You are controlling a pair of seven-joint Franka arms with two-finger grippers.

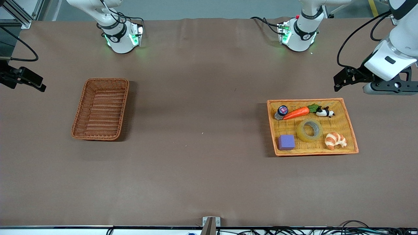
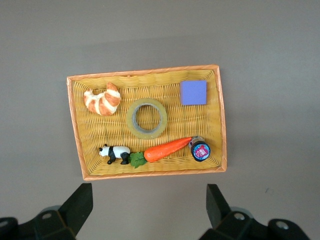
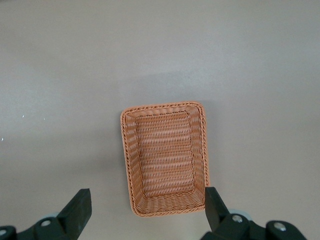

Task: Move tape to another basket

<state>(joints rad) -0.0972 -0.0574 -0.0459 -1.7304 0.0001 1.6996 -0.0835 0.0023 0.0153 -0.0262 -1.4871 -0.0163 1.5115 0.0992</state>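
The tape [image 1: 302, 132] is a translucent yellowish ring lying flat in the middle of the shallow orange-yellow tray [image 1: 341, 122] toward the left arm's end of the table. It also shows in the left wrist view [image 2: 131, 120]. The empty reddish-brown basket [image 1: 101, 109] stands toward the right arm's end and shows in the right wrist view [image 3: 165, 155]. My left gripper [image 1: 338, 83] hangs open and empty high over the table beside the tray; the left wrist view [image 2: 148, 192] shows its jaws wide apart. My right gripper [image 1: 37, 83] is open and empty, high over the table beside the basket [image 3: 146, 192].
The tray also holds a croissant [image 1: 335, 140], a purple block [image 1: 286, 142], a toy carrot [image 1: 296, 113], a small panda figure [image 1: 324, 112] and a small jar [image 1: 281, 111]. Brown table surface lies between basket and tray.
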